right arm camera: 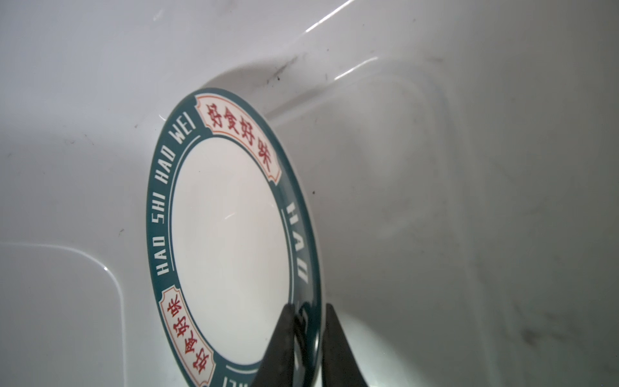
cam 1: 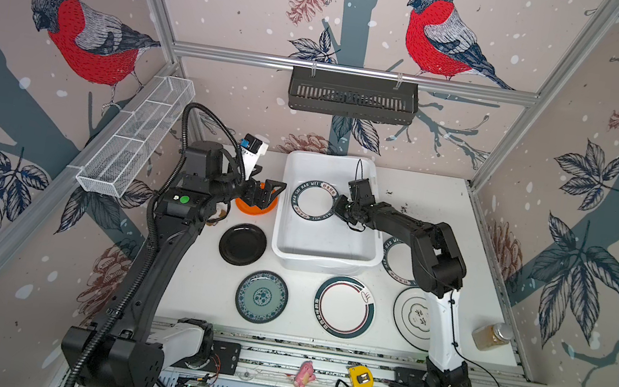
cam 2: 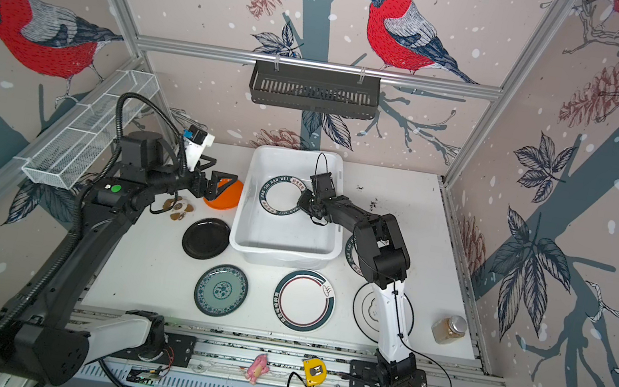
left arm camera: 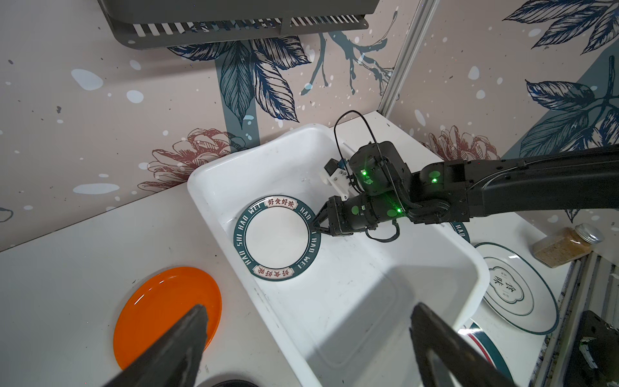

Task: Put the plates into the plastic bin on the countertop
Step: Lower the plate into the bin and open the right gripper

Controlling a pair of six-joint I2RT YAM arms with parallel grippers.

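Deep inside the bin [cam 1: 325, 258], the right pincer [right arm camera: 308, 306] brackets the rim of a lettered plate [left arm camera: 276, 236], with one black finger on the plate's face and one at its outer edge. Whether the jaws actually pinch the rim or merely flank it cannot be told. The edge-on hold looks chosen because a flat plate offers little else to grab. The plate appears to lie face up on the bin floor, toward the far wall, which leaves the nearer floor free for more. Just outside the bin wall, the left pincer [cam 1: 262, 194] hangs wide open and empty over the orange plate [left arm camera: 160, 308], probably lined up for the next pick. Five other plates sit on the worktop [cam 1: 198, 303]. The black plate [cam 1: 243, 244] is beside the bin, and the teal plate [cam 1: 262, 296] and a banded plate [cam 1: 343, 307] are in front of it. A ringed plate [cam 1: 412, 316] and a second lettered plate [cam 1: 398, 259] are partly hidden under the right arm. By that count one of seven is in the bin, and the job looks barely begun.
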